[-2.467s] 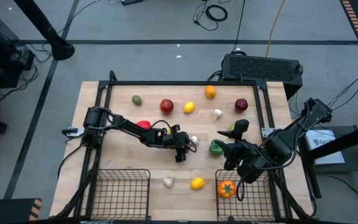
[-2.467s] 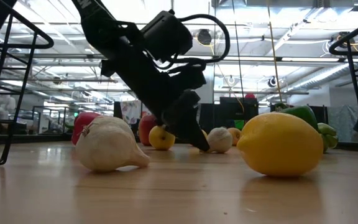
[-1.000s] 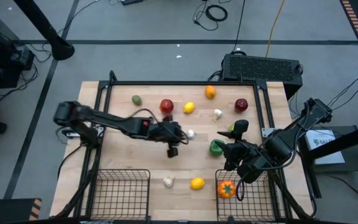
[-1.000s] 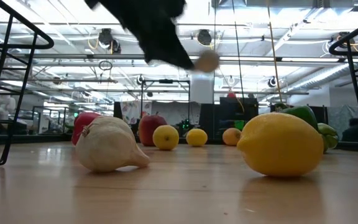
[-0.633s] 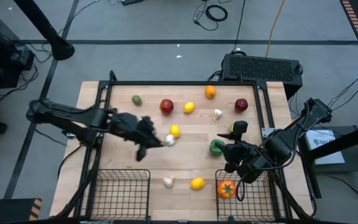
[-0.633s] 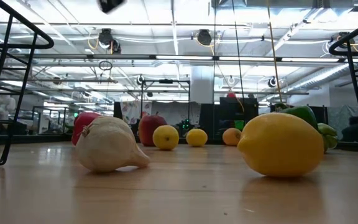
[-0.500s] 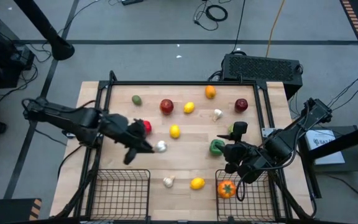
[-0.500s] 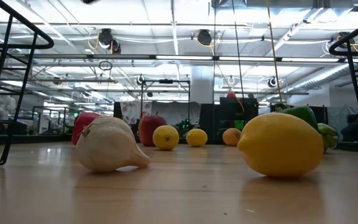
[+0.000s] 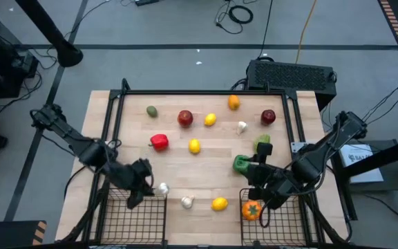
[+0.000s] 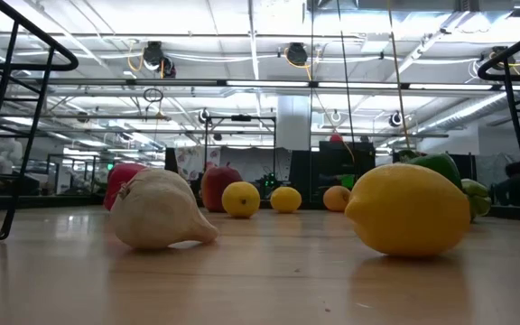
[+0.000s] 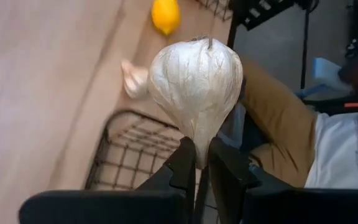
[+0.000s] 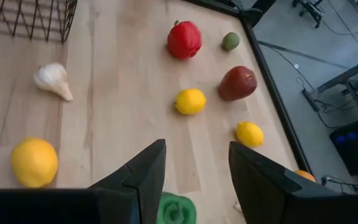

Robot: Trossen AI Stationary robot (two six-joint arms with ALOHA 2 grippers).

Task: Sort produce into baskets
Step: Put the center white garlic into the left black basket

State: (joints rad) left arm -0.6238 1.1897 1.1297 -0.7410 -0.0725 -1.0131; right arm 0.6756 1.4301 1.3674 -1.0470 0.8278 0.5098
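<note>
The left gripper (image 9: pixel 159 189) pinches a white garlic bulb (image 11: pixel 195 87) by its tip above the left basket's (image 9: pixel 133 218) corner; the right gripper (image 12: pixel 194 163) is partly open.

**Produce spread across the tabletop, a basket at each front corner**

Along the back lie a small green fruit (image 9: pixel 152 111), a red apple (image 9: pixel 185 118), a yellow lemon (image 9: pixel 210 119), an orange (image 9: pixel 233 103) and a darker red apple (image 9: pixel 268 117), left to right. Nearer the middle, a red pepper (image 9: pixel 159 142) lies left of a second lemon (image 9: pixel 194 145). A green pepper (image 9: pixel 241 163) lies just behind the right end effector (image 9: pixel 254 181). The left end effector (image 9: pixel 150 188) hangs above the inner back corner of the left black wire-mesh basket (image 9: pixel 116 214), with a white garlic bulb (image 9: pixel 163 188) between its fingers. Between the baskets lie a second garlic bulb (image 9: pixel 187 202) and a third lemon (image 9: pixel 219 203). An orange tomato (image 9: pixel 252 209) sits in the right wire-mesh basket (image 9: pixel 289 225).
</note>
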